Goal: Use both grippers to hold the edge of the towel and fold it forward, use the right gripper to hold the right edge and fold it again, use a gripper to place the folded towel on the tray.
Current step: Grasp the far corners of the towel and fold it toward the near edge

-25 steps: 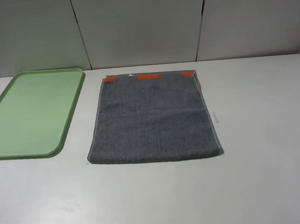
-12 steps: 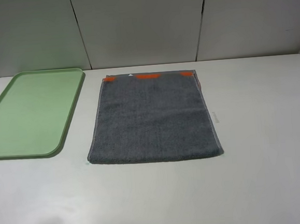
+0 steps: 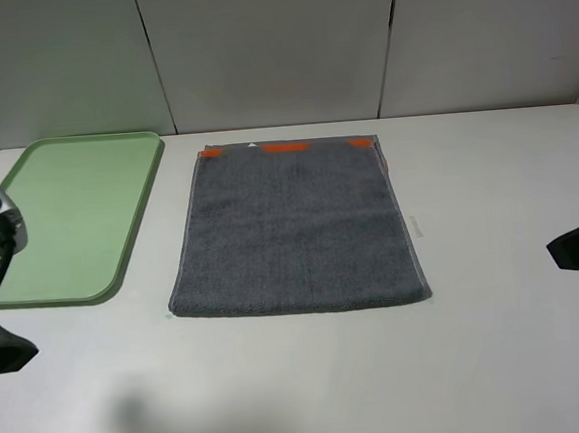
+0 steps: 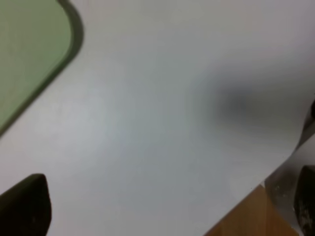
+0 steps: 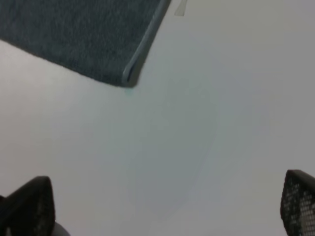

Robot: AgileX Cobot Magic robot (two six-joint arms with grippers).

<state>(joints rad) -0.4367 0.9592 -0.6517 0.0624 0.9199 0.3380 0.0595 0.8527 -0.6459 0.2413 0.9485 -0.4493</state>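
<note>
1. Spread flat at the centre of the exterior high view: the towel, dark grey, unfolded, on the white table.
2. Along its upper end in the frame, orange patches; at the lower end, the plain edge of the towel; on the right side, the right edge with pale stitching.
3. Upper left of the frame: the tray, light green, just beside the towel, a strip of bare table between them.
4. Lower left edge of the frame: the left gripper, over bare table below the tray's near corner, well apart from the towel; fingers spread wide, nothing between them.
5. Right edge of the frame, mid-height: the right gripper, over bare table, apart from the towel's right edge; fingers spread wide, holding nothing.
6. In the right wrist view, one towel corner ahead of the fingers, untouched.
</note>
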